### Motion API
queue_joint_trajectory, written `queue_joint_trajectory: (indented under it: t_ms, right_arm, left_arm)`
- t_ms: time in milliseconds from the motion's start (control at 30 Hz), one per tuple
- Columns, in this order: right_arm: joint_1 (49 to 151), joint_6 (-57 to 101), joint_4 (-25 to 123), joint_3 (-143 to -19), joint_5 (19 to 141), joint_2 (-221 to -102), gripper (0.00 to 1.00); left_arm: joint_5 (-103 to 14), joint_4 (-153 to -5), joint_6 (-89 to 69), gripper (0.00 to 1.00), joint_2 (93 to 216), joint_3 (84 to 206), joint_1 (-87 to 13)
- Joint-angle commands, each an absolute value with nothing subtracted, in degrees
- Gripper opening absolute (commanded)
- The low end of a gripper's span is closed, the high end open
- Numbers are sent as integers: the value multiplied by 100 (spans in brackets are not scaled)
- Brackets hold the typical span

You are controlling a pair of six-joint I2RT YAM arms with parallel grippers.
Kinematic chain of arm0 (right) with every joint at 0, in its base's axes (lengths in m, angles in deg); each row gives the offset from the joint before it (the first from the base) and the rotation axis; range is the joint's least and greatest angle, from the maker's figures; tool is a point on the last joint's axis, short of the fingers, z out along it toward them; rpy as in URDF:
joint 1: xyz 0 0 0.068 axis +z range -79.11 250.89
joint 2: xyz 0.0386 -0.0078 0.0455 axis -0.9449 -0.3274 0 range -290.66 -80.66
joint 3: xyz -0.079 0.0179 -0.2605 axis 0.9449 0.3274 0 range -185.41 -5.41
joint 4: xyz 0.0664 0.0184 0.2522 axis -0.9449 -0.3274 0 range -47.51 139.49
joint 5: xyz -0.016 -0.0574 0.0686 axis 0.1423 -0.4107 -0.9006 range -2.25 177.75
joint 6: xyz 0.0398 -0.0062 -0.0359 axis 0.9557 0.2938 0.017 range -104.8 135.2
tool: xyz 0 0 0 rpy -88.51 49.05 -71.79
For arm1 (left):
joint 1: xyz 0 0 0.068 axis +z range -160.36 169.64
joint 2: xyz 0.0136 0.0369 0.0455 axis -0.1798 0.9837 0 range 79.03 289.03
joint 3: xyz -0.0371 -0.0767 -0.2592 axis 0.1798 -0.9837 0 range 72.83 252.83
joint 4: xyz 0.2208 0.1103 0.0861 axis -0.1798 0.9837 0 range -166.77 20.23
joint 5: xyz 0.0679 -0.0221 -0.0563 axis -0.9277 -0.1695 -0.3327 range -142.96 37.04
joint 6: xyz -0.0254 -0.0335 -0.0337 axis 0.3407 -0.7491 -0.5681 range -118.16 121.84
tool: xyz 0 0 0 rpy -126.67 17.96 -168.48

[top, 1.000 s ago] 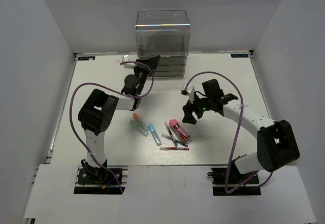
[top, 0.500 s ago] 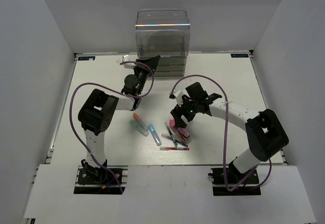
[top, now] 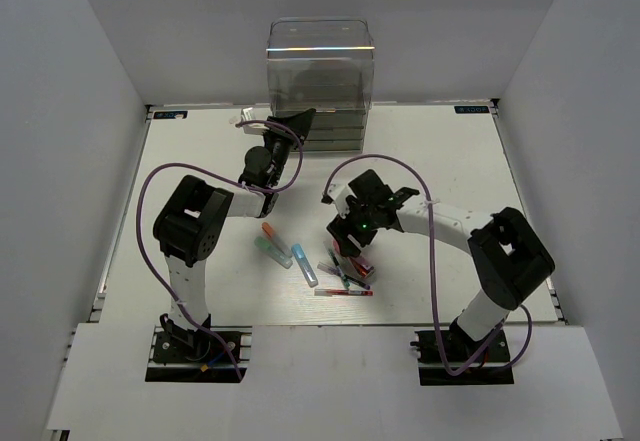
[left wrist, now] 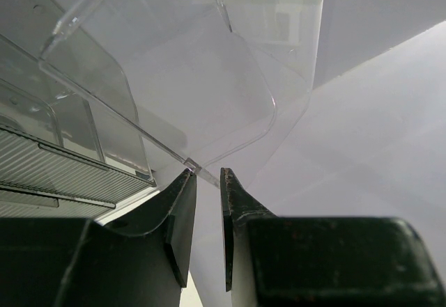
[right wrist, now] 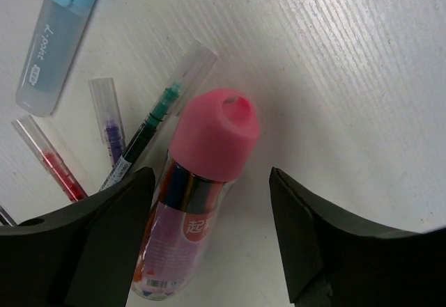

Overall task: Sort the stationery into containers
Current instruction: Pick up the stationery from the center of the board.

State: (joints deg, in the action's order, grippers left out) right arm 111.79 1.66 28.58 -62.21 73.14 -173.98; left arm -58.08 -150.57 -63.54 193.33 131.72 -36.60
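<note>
The containers are stacked drawers in a tall clear box (top: 320, 81) at the table's far edge. My left gripper (top: 298, 121) is at the box's front left corner. Its jaws (left wrist: 208, 175) stand nearly together, holding nothing. The stationery lies mid-table: an orange marker (top: 272, 231), a teal marker (top: 270, 251), a blue marker (top: 305, 264) and a red pen (top: 345, 292). My right gripper (top: 346, 245) hangs open over the pile. Its fingers straddle the chunky pink-capped piece (right wrist: 202, 175) without touching it.
Beside the pink-capped piece lie a green pen (right wrist: 150, 122), a purple pen (right wrist: 110, 122), a red pen (right wrist: 52, 164) and the blue marker (right wrist: 56, 42). Ribbed lower drawers (left wrist: 56, 171) sit left of my left fingers. Grey walls enclose the table on three sides.
My right arm has swung left and down from mid-table onto the stationery pile, ending astride the pink-capped piece. The left arm has not moved.
</note>
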Motion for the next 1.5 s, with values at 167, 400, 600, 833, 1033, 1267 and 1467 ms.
queue_joint_trajectory:
  t_ms: [167, 400, 600, 833, 1033, 1267, 1467]
  right_arm:
    - [11334, 219, 2646, -6342, 7808, -17576, 67]
    - [11343, 87, 2541, -6325, 7940, -17725, 54]
    - [11334, -88, 2330, -6395, 7966, -17874, 39]
    - [11308, -396, 2356, -6412, 8011, -17849, 0]
    - [11246, -1186, 2847, -6343, 8177, -17148, 0]
    - [11035, -2459, 3900, -6202, 8073, -16531, 0]
    - [10789, -3560, 5113, -5894, 7520, -16118, 0]
  left_arm:
    - [-5858, -16677, -6302, 31, 18828, 13250, -3628]
    - [-5911, -16677, -6302, 31, 18828, 13250, -3628]
    - [-5911, -16730, -6302, 31, 18828, 13198, -3628]
    - [-5911, -16730, -6302, 31, 18828, 13198, -3628]
    - [-5911, -16730, -6302, 31, 18881, 13198, -3628]
    - [-5911, -16730, -6302, 31, 18881, 13198, -3628]
    - [-5911, -16730, -6355, 31, 18881, 13198, -3628]
